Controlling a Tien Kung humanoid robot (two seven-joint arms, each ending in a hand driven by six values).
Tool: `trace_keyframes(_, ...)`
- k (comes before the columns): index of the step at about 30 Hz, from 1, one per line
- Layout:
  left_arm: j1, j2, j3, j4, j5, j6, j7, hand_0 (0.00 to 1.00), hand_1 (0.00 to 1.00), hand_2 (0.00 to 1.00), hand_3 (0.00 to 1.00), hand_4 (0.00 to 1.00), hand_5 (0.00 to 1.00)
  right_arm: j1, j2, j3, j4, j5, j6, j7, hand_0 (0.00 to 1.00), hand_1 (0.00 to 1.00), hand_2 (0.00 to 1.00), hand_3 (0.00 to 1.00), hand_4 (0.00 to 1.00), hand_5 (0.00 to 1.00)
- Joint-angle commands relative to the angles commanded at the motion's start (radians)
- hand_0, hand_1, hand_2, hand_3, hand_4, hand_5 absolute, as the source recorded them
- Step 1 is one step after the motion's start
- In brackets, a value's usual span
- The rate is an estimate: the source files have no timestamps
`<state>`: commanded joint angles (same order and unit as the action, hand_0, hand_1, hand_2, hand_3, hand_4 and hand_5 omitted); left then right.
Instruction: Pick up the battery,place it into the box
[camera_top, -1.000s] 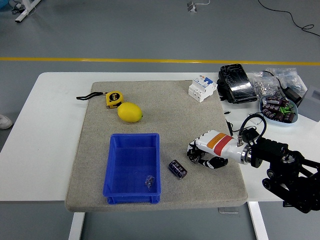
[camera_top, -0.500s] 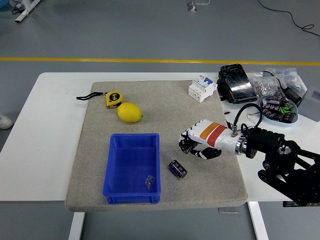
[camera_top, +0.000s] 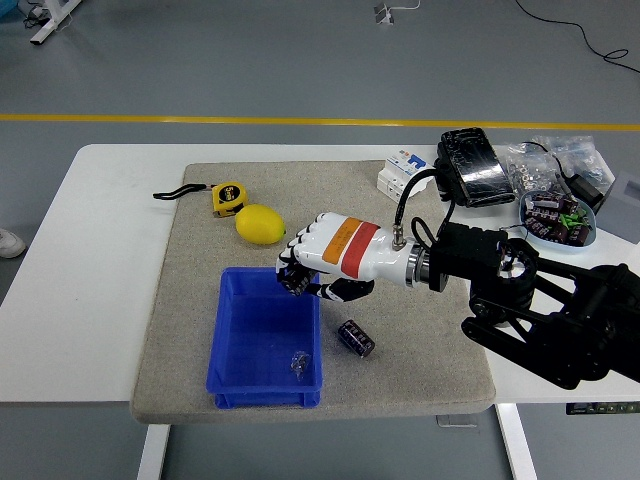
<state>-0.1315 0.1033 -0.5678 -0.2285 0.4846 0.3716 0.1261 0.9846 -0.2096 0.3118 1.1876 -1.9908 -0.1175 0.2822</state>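
My right hand (camera_top: 297, 277) hangs over the far right corner of the blue box (camera_top: 232, 350). Its fingers (camera_top: 291, 268) are curled tight around something small and dark, which looks like the battery; most of it is hidden by the fingers. A small silvery object (camera_top: 299, 362) lies on the box floor near the front right. A dark cylinder (camera_top: 355, 338) lies on the grey mat (camera_top: 420, 340) just right of the box, below my wrist. My left arm is out of view.
A lemon (camera_top: 260, 224) and a yellow tape measure (camera_top: 227, 198) lie behind the box. A white breaker (camera_top: 400, 170), a black packet (camera_top: 472, 167), plastic bags (camera_top: 545, 165) and a bowl of parts (camera_top: 558, 220) stand at the back right.
My right hand has swept left and up from beside the dark cylinder to above the box's far right corner, fingers staying curled. The cylinder on the mat has not moved.
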Motion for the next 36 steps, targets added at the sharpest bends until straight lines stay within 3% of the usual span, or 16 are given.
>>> trace_keyframes(8,0.004,-0.001,-0.016,0.002,0.009,0.013,-0.003,0.568,0.518,0.588,0.605,0.689,0.574,0.040,0.069,-0.083,0.001,-0.056,0.070,-0.055,0.433,0.445,0.511,0.547,0.493,0.002)
trace_keyframes(15,0.005,-0.001,-0.008,0.001,-0.004,0.024,-0.005,0.566,0.514,0.585,0.605,0.691,0.577,0.053,0.112,-0.113,-0.019,-0.070,0.074,-0.051,0.442,0.447,0.516,0.566,0.507,0.002)
trace_keyframes(16,0.005,-0.001,-0.007,0.002,-0.007,0.026,-0.006,0.553,0.509,0.581,0.600,0.696,0.583,0.054,0.114,-0.114,-0.019,-0.069,0.074,-0.048,0.495,0.502,0.556,0.687,0.596,0.002)
trace_keyframes(21,0.006,0.000,-0.006,0.002,-0.009,0.030,-0.006,0.553,0.509,0.581,0.600,0.696,0.583,0.059,0.114,-0.115,-0.021,-0.068,0.082,-0.035,0.495,0.502,0.556,0.687,0.596,0.002)
trace_keyframes(22,0.006,0.001,-0.005,0.001,-0.010,0.031,-0.006,0.552,0.503,0.577,0.598,0.695,0.579,0.060,0.113,-0.116,-0.023,-0.068,0.086,-0.033,0.556,0.552,0.677,0.867,0.728,0.077)
trace_keyframes(36,0.012,0.003,-0.012,0.000,0.002,0.034,-0.002,0.544,0.494,0.567,0.596,0.683,0.566,0.060,0.122,-0.103,-0.043,-0.074,0.098,-0.033,0.602,0.625,0.734,0.923,0.789,0.123)
